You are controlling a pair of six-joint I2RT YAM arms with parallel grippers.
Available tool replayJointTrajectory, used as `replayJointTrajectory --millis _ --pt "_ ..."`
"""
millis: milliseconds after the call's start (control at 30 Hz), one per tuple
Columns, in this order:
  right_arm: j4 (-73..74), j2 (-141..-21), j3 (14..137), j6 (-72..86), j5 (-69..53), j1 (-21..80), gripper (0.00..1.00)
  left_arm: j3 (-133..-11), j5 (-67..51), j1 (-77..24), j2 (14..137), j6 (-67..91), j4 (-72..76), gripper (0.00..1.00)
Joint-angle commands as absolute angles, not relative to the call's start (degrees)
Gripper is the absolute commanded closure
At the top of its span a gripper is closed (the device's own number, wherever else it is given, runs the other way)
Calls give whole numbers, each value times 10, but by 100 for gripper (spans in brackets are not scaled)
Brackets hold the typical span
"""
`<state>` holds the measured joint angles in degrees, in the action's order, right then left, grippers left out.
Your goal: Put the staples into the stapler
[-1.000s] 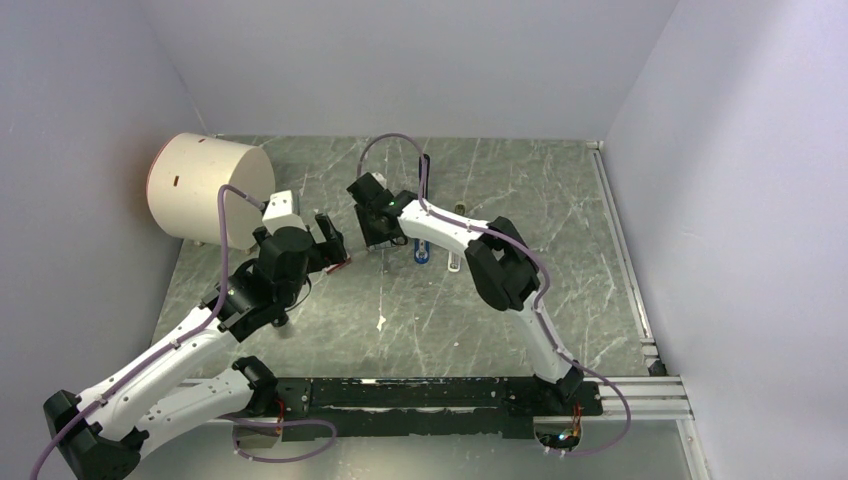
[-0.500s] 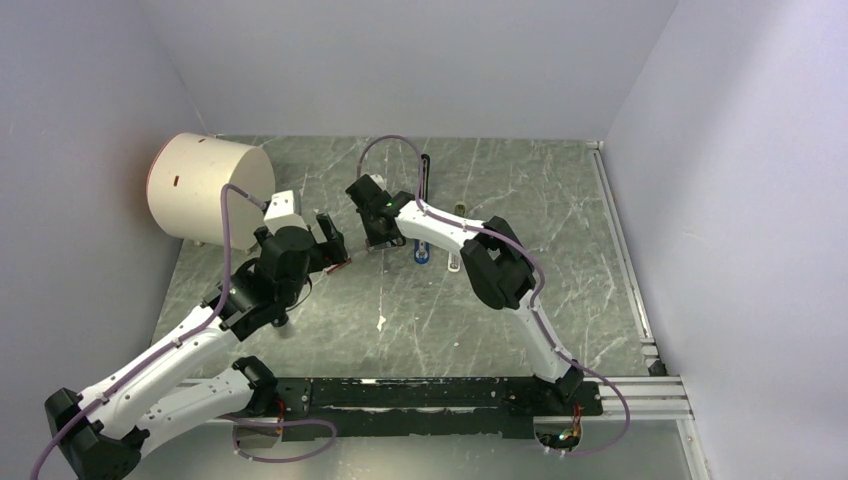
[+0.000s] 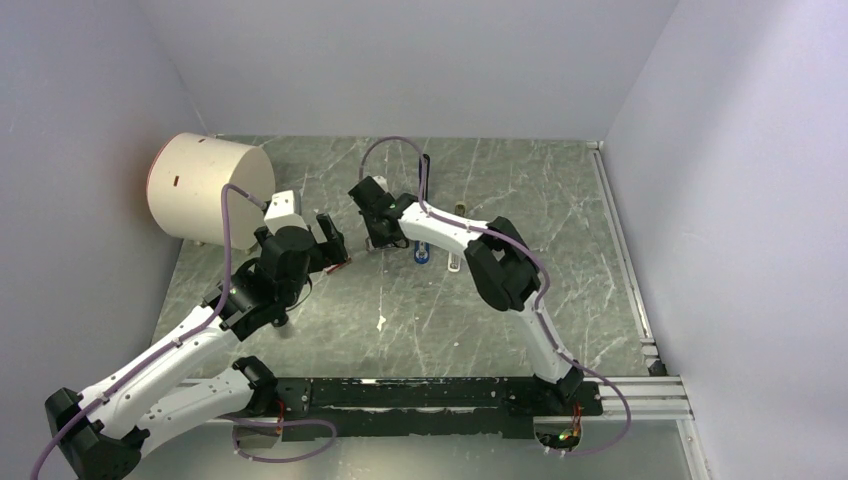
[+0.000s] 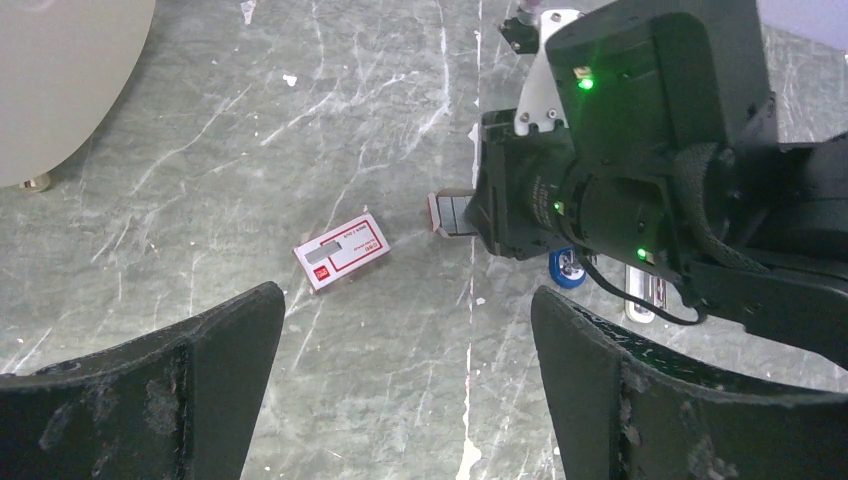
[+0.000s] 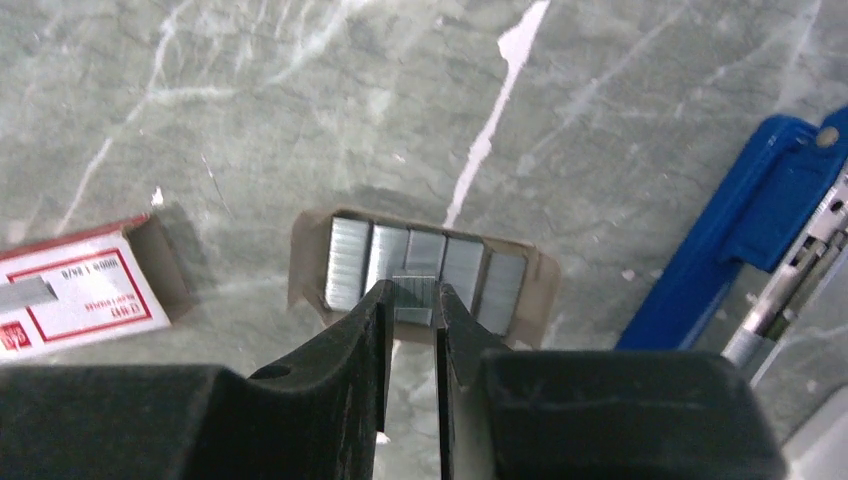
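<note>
Grey-green marble forms the worktop (image 3: pixel 560 200). On it the staples are kept in a small brown card tray (image 5: pixel 312 262), with several silvery strips laid side by side. The right claw (image 5: pixel 413 308) is positioned over this tray and is pressed close about one strip of staples (image 5: pixel 414 287) at the middle of the row, with a finger against each side of it. The blue stapler (image 5: pixel 745 215) is found just to the right of that claw, opened out on the marble with its metal channel exposed. In the top view it is partly hidden under the right arm. The left claw (image 4: pixel 403 305) is held spread wide above the worktop, to the left of the tray and apart from everything.

A cream drum (image 3: pixel 205 185) is set at the back left by the wall, and a metal rail (image 3: pixel 622 262) is fixed along the right edge. A white tool and bare marble are seen between the stapler and the rail.

A white box (image 4: pixel 342 251) edged in red is seen lying left of the tray, near it but not touching. Red print is carried on the box, but it is too blurred to be read.
</note>
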<state>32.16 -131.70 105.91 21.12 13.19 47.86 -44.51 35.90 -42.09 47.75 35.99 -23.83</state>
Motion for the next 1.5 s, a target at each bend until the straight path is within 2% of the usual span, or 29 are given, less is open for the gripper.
replayJointTrajectory --millis 0,500,633,933,1133,1233,1300,1467 --pt "308 -1249 1018 194 136 480 78 -448 365 -417 474 361 -234 2" --pt "302 -1071 733 96 3 491 78 -448 360 -417 466 361 -231 2" --pt "303 -1052 703 60 -32 511 78 -448 358 -417 466 361 -230 2" --pt "310 -1053 682 18 -19 529 77 -450 359 -417 470 359 -231 2" --pt "338 -1069 705 29 -18 530 64 -453 360 -417 474 358 -232 2" --pt "331 -1056 704 54 -11 529 49 -454 360 -417 474 357 -233 2" --pt "326 -1041 700 78 -2 530 43 -454 361 -417 473 357 -232 2" --pt "330 -1021 705 206 81 530 41 -452 359 -417 472 358 -230 2"
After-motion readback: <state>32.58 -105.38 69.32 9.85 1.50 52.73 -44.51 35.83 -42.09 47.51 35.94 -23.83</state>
